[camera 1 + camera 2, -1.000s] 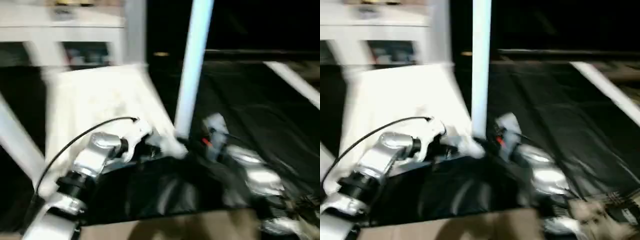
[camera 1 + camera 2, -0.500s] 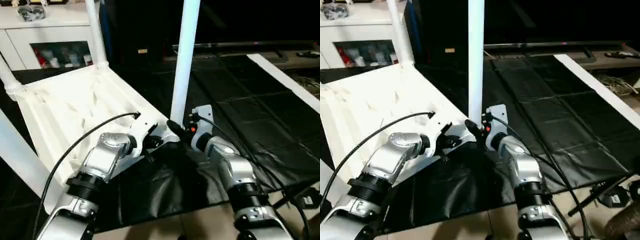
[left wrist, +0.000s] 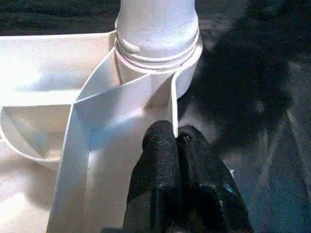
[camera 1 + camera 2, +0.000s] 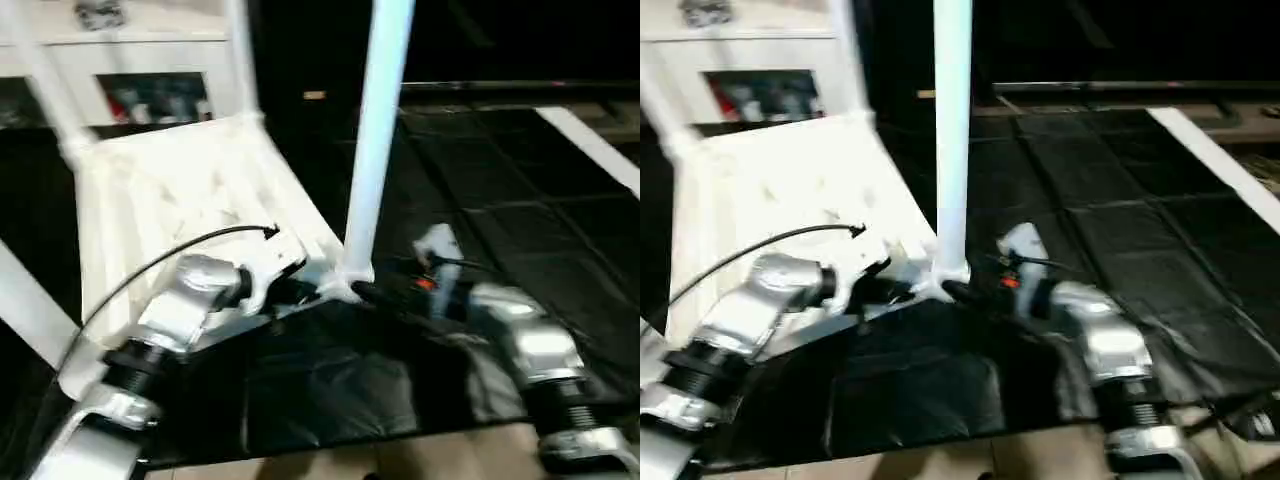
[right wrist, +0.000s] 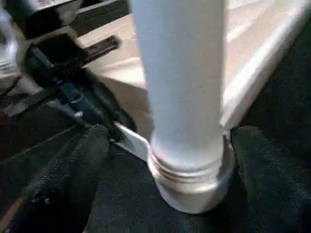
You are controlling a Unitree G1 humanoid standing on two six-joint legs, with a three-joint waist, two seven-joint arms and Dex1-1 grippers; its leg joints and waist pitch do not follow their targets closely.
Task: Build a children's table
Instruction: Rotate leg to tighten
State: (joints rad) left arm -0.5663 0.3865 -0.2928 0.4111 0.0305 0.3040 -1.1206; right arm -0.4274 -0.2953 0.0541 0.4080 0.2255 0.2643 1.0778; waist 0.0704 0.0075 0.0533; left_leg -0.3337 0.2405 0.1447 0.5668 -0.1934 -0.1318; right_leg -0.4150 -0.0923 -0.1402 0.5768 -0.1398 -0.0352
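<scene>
The children's table lies upside down, its ribbed top [image 4: 170, 200] resting on a black sheet. A white leg [image 4: 378, 150] stands upright in the near right corner socket [image 3: 158, 43]. My left gripper [image 3: 176, 138] is shut on a thin rib of the top, just beside that socket. My right gripper [image 5: 170, 138] is open, with one black finger [image 5: 73, 170] on each side of the leg's base [image 5: 187, 174]. From the head it shows low at the corner, right gripper [image 4: 375, 295] facing left gripper [image 4: 295, 292]. Two more legs [image 4: 240, 50] [image 4: 45, 70] rise at the far corners.
A white glass-door cabinet [image 4: 150, 60] stands behind the table. The black sheet [image 4: 480, 200] spreads to the right, edged by a white strip [image 4: 590, 140]. Bare tan floor [image 4: 400, 462] shows at the near edge. A black cable [image 4: 170, 260] arcs over my left forearm.
My right gripper's fingers have spread wide apart around the leg's base. The left gripper has stayed shut on the rib. The head camera has shifted.
</scene>
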